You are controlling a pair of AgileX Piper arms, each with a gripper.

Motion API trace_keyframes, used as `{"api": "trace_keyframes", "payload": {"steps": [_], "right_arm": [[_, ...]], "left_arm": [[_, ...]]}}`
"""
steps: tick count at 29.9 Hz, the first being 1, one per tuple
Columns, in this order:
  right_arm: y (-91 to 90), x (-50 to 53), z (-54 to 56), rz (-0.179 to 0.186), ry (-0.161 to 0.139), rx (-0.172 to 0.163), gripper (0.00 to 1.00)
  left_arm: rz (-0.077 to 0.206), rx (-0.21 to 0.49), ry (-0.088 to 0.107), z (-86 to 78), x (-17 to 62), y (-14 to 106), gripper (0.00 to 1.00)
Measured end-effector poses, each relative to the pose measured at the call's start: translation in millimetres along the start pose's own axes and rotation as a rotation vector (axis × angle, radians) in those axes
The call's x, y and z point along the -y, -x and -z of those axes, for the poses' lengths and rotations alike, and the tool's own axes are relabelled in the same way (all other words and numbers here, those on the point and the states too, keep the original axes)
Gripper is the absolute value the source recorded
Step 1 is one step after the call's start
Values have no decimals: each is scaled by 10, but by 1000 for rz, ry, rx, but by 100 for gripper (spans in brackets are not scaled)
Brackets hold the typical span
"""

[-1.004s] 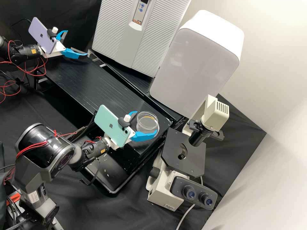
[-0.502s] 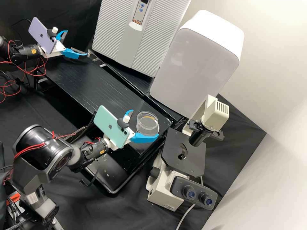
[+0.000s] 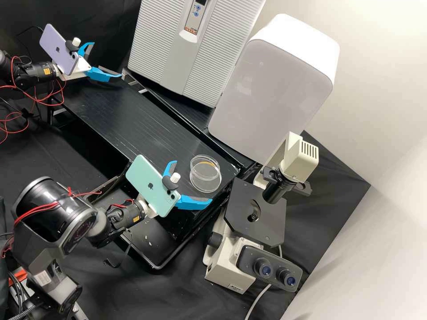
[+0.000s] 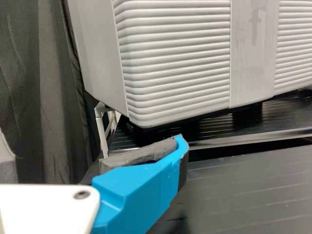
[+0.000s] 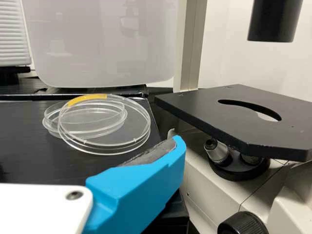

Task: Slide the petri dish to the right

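Observation:
The clear petri dish (image 3: 205, 172) with a yellow mark on its rim lies with one part leaning on the other at the right end of the raised black platform (image 3: 129, 120), close to the edge. In the right wrist view the petri dish (image 5: 102, 124) lies just beyond my blue finger (image 5: 141, 185). My right gripper (image 3: 192, 182) stands open just short of the dish on its near-left side, with nothing between its fingers. My left gripper (image 3: 106, 59) is open at the platform's far left end, in front of the ribbed white unit (image 4: 185, 53), one blue finger (image 4: 146, 180) in its own wrist view.
A microscope (image 3: 262, 222) with a black stage (image 5: 234, 117) stands directly right of the platform's end. A large white box (image 3: 275, 84) and the ribbed white unit (image 3: 191, 40) stand behind the platform. Black cloth covers the bench in front.
My right gripper, already open just short of the dish a second ago, has moved down a little and still stands off it. The dish stays put. The left arm has not moved.

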Motion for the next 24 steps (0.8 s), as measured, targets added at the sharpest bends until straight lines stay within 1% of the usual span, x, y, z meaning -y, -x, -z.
{"api": "trace_keyframes", "payload": {"steps": [2, 13, 17, 20, 22, 24], "right_arm": [[0, 0, 0, 0, -6, 0, 100], [-45, 47, -36, 14, 4, 16, 100], [-111, 20, -26, 3, 9, 8, 100], [-149, -15, -20, -12, 8, 5, 100], [-164, -33, -32, -16, 8, 13, 100], [-173, -39, -47, -9, 11, 21, 100]], "left_arm": [[0, 0, 0, 0, 0, 0, 100], [0, 0, 0, 0, 0, 0, 100], [0, 0, 0, 0, 0, 0, 100], [0, 0, 0, 0, 0, 0, 100], [0, 0, 0, 0, 0, 0, 100], [0, 0, 0, 0, 0, 0, 100]]}}
